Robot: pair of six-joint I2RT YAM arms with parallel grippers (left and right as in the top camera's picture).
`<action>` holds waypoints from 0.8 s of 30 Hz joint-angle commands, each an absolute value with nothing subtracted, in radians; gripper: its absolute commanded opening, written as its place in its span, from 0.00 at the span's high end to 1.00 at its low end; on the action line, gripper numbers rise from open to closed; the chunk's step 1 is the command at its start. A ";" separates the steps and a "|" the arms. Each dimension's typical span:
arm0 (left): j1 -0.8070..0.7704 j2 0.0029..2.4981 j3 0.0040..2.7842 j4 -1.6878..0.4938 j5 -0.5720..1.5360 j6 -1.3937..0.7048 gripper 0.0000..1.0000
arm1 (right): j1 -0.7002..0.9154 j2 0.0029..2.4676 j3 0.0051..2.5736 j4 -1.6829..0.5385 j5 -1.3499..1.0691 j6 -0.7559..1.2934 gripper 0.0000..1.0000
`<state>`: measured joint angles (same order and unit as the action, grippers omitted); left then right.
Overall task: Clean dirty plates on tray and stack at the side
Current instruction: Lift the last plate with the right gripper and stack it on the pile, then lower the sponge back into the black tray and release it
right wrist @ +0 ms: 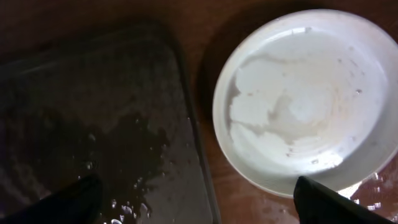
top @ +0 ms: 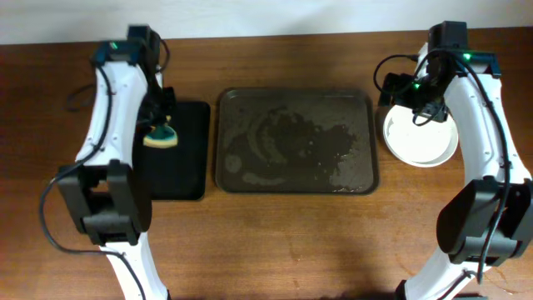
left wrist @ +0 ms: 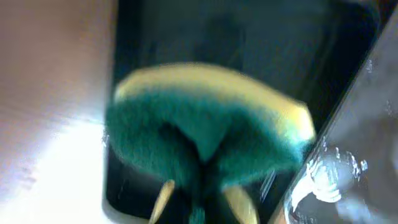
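The left gripper (left wrist: 199, 200) is clamping a green-and-yellow sponge (left wrist: 205, 130) over the small black tray (top: 187, 167) just left of the wet brown tray (top: 250, 179). The right gripper (right wrist: 198, 186) is hovering with fingers spread wide, holding nothing, by the plates (top: 420, 142), which are sitting stacked, the top one wet, just right of the brown tray.

A brown wooden table (top: 283, 242) fills nearly the whole overhead view, and its grain runs from 9 o'clock to 3 o'clock. Along the 12 o'clock edge lies a thin pale strip (top: 250, 15) — wall or floor, it is hard to tell. Soft dark shadows sit on the wood near 6 o'clock. In the left wrist view a bright white shine (left wrist: 56, 162) lies on the wood at 8 o'clock.
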<state>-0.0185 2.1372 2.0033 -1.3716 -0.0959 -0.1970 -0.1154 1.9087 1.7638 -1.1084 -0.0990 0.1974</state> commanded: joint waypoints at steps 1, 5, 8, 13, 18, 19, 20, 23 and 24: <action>-0.019 2.131 1.726 -1.136 -0.044 -0.118 1.00 | -0.112 1.899 1.775 -1.114 -0.094 0.187 0.01; -0.017 2.131 1.607 -1.018 -0.043 -0.118 0.38 | -0.112 1.899 1.775 -1.119 -0.094 0.187 0.01; -0.019 2.127 1.715 -1.097 -0.036 -0.118 0.00 | -0.112 1.896 1.775 -1.125 -0.096 0.187 0.01; -0.040 2.124 2.465 -1.511 -0.036 -0.118 0.00 | -0.112 1.810 1.883 -1.232 -0.102 0.187 0.01; -0.047 2.124 2.862 -1.547 -0.037 -0.118 0.00 | -0.112 1.642 2.122 -1.557 -0.113 0.188 0.01; -0.047 2.124 2.865 -1.547 -0.038 -0.118 0.01 | -0.112 1.615 2.144 -1.594 -0.145 0.189 0.01; -0.047 2.124 2.865 -1.550 -0.038 -0.118 0.01 | -0.112 1.571 2.152 -1.601 -0.187 0.191 0.01; -0.047 2.124 2.865 -1.562 -0.038 -0.118 0.00 | -0.112 1.494 2.152 -1.602 -0.213 0.191 0.01; -0.047 2.124 2.865 -1.562 -0.038 -0.118 0.00 | -0.112 1.493 2.152 -1.601 -0.213 0.191 0.01</action>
<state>-0.0494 2.1204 2.8593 -1.5616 -0.0402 -0.1234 -0.1143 1.4815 2.1433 -1.6016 -0.1875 0.1982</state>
